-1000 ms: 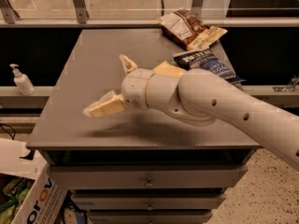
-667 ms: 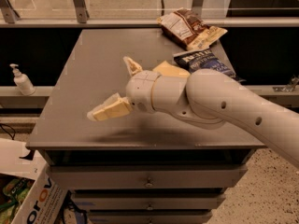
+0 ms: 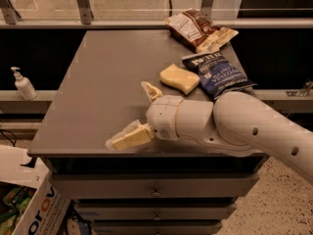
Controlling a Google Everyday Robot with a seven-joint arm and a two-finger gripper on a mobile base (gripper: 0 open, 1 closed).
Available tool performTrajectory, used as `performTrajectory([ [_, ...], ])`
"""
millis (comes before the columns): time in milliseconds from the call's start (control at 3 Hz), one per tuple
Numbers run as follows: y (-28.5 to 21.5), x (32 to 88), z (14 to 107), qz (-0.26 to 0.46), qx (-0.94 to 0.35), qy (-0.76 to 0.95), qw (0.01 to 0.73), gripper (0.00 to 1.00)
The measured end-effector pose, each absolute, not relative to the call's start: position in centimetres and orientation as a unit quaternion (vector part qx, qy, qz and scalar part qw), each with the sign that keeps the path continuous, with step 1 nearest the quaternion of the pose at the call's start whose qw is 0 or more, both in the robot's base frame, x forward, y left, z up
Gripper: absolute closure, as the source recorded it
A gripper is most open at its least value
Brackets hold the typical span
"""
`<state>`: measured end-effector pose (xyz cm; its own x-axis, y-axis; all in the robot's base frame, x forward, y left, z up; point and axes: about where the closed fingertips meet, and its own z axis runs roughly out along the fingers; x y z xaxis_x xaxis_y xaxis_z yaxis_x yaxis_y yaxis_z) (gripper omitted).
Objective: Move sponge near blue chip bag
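The pale yellow sponge (image 3: 179, 78) lies on the grey table (image 3: 98, 87), right against the left edge of the dark blue chip bag (image 3: 217, 73). My gripper (image 3: 128, 113) is open and empty. It sits over the table's front part, left of and nearer than the sponge. One cream finger (image 3: 129, 136) is near the front edge and the other (image 3: 151, 90) points up and to the left. My white arm reaches in from the lower right.
A brown-and-white snack bag (image 3: 198, 29) lies at the table's back right corner. A soap pump bottle (image 3: 22, 84) stands on a ledge at the left. Drawers are below the tabletop, and a cardboard box (image 3: 29, 204) sits on the floor at the lower left.
My gripper and arm have drawn back toward the table's front edge and a little right. The sponge, partly covered before, now shows in full beside the blue bag.
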<state>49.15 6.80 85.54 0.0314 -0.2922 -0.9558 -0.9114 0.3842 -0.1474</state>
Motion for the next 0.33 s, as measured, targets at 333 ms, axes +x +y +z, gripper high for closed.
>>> performTrajectory([
  [333, 6.81, 49.14, 85.54, 0.287, -0.475, 0.634, 0.539, 0.0],
])
